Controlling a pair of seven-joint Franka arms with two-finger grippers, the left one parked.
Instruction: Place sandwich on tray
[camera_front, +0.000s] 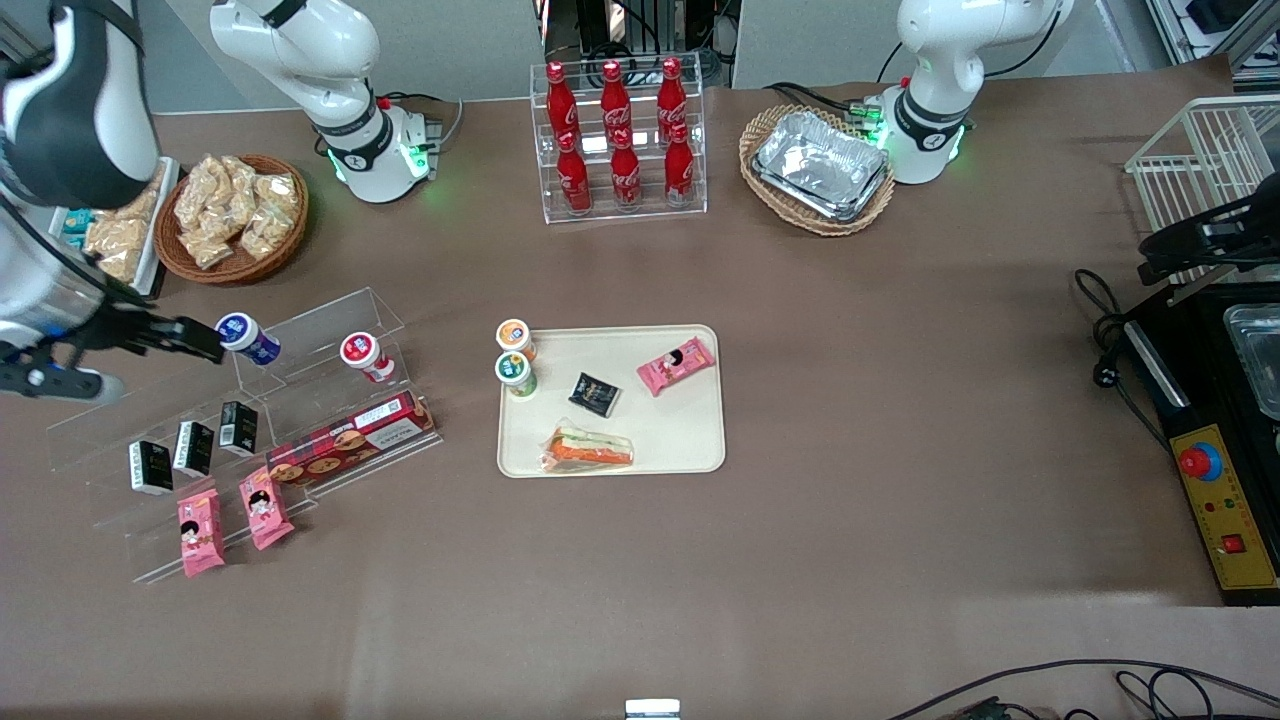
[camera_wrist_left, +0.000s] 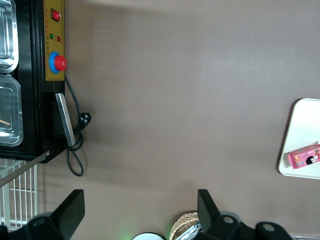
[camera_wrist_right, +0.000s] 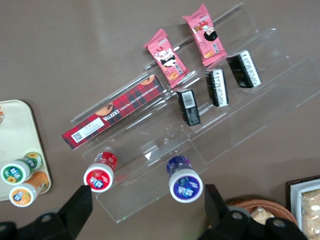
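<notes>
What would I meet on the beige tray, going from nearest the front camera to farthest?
Sandwich → black packet → orange-lidded cup. The gripper hangs open above the clear rack, toward the working arm's end.

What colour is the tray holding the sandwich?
Cream-beige tray, plain; sandwich on it. Front view shows it best.

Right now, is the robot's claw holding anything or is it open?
Gripper: open and holding nothing, up above the clear snack shelf. The sandwich already lies on the tray.
</notes>
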